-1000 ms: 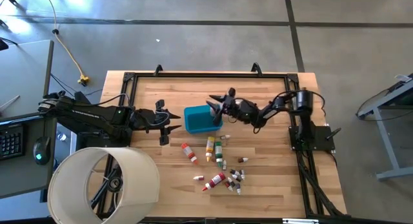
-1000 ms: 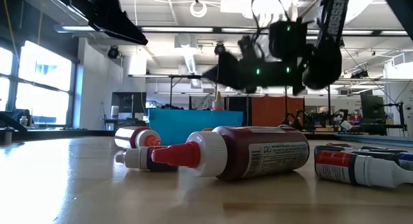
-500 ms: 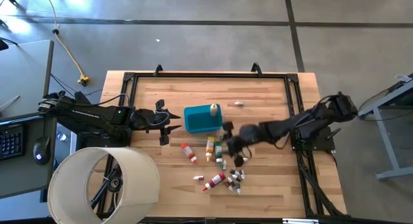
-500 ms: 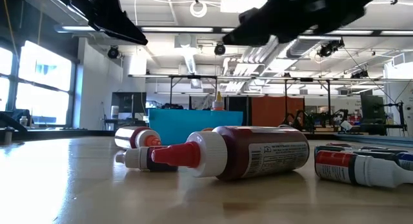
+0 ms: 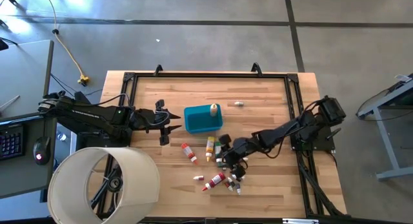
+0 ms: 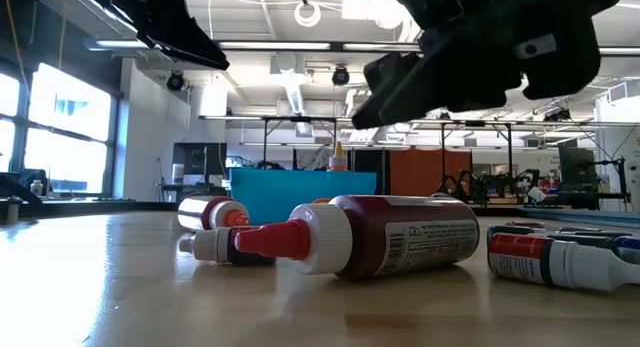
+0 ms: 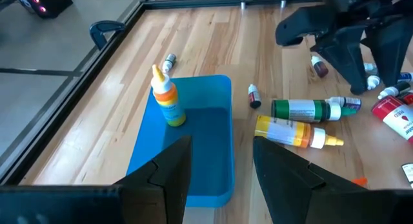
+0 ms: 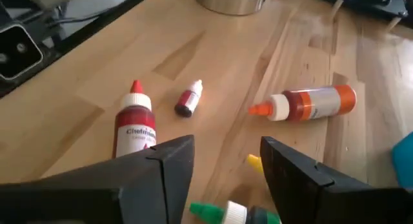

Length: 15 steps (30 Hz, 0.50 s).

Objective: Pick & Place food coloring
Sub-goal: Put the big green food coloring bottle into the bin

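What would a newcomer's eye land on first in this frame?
Probably the bright blue tub at the table's middle, with one orange bottle standing upright inside it. Next, the scatter of food coloring bottles lying on the wood nearer the front edge, with the right gripper hovering just above them, fingers apart and empty. The left gripper waits beside the tub, also empty.

Blue tub (image 5: 201,120), wooden table (image 5: 264,98), white drum (image 5: 103,184)

Smooth blond wood table (image 5: 264,95) (planked), glossy blue plastic tub (image 7: 213,166).
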Motion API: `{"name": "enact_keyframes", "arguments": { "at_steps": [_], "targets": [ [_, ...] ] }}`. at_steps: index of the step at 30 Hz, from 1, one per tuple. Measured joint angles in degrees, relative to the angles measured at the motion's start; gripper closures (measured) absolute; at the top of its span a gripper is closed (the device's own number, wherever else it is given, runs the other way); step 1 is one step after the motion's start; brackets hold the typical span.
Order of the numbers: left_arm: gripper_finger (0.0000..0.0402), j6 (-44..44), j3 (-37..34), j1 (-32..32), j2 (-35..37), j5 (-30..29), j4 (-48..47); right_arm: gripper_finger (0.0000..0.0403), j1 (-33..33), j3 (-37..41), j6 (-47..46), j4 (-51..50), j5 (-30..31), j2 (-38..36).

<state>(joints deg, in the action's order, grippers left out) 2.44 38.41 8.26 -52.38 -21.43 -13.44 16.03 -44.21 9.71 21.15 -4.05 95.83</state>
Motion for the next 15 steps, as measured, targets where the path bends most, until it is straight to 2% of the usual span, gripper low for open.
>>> {"name": "enact_keyframes", "arguments": {
  "at_steps": [7, 11, 15],
  "targets": [
    [0.0240, 0.0, 0.0, 0.0, 0.0, 0.0, -0.1, 0.0201, -0.5, 0.0, 6.1, -8.8, -0.2, 0.1],
    [0.0240, -0.3, 0.0, 0.0, 0.0, 0.0, -0.1, 0.0190, -1.8, 0.0, 7.0, -8.4, -3.7, 0.1],
    [0.0240, -0.3, 0.0, 0.0, 0.0, -0.1, -0.1, 0.0180, -3.8, 0.0, 13.4, -8.6, -2.8, 0.1]
  ]
}}
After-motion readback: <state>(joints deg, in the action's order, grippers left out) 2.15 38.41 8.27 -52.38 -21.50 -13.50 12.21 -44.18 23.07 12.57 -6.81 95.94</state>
